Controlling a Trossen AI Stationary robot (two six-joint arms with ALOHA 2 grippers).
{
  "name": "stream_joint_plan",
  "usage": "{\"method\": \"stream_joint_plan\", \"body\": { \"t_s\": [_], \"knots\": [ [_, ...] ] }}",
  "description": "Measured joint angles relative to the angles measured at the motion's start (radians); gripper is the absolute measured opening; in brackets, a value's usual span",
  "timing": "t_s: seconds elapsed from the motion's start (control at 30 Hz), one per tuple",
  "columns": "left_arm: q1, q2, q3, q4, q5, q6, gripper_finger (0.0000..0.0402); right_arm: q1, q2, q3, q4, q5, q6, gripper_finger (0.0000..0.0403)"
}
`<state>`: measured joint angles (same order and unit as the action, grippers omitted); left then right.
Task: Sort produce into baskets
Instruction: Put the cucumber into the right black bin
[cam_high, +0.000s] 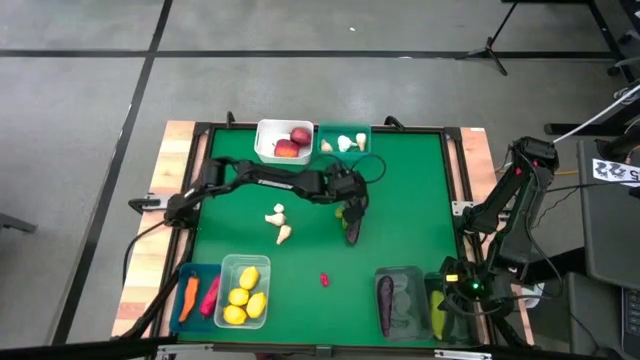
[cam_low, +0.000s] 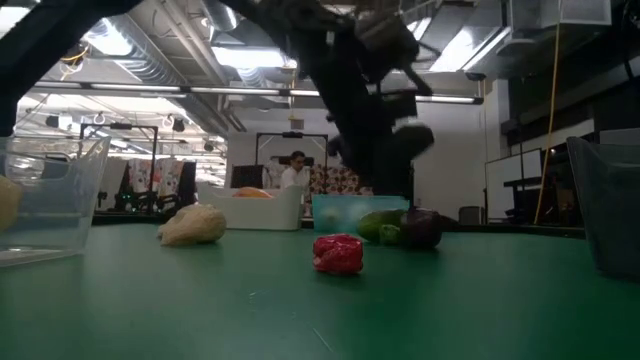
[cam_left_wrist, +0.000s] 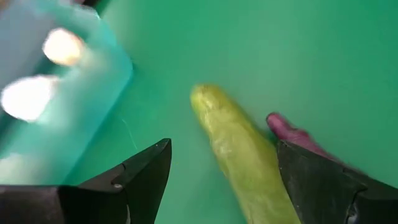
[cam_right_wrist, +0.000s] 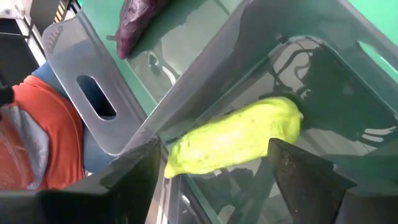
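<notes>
The left gripper (cam_left_wrist: 221, 180) hangs with fingers spread wide over a green cucumber (cam_left_wrist: 242, 149), which lies between them on the table (a purple eggplant (cam_left_wrist: 292, 134) touches its far side). The right gripper (cam_right_wrist: 211, 180), also open, hovers above another cucumber (cam_right_wrist: 233, 137) inside a smoky bin (cam_right_wrist: 93, 102).

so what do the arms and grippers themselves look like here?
Both arms are dark, near-black jointed links. The left arm has a dark cable looping by its wrist; the right arm shows a small green light near its wrist. The left gripper and right gripper each have two flat, black, wedge-shaped fingers. No markings are readable.
</notes>
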<state>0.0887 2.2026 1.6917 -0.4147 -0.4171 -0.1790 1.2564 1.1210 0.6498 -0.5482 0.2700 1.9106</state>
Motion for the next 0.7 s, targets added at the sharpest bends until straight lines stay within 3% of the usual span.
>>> {"method": "stream_joint_plan", "body": {
  "t_s": [0.47,0.7],
  "knots": [
    [0.006,0.103,0.003,-0.019,0.079,-0.070,0.0284,0.000,0.000,0.000,-0.001,0.031,-0.004,0.0294],
    [0.005,0.081,0.003,-0.037,0.087,-0.051,0.0223,0.000,0.000,0.000,0.008,0.086,-0.029,0.0294]
  ]
}}
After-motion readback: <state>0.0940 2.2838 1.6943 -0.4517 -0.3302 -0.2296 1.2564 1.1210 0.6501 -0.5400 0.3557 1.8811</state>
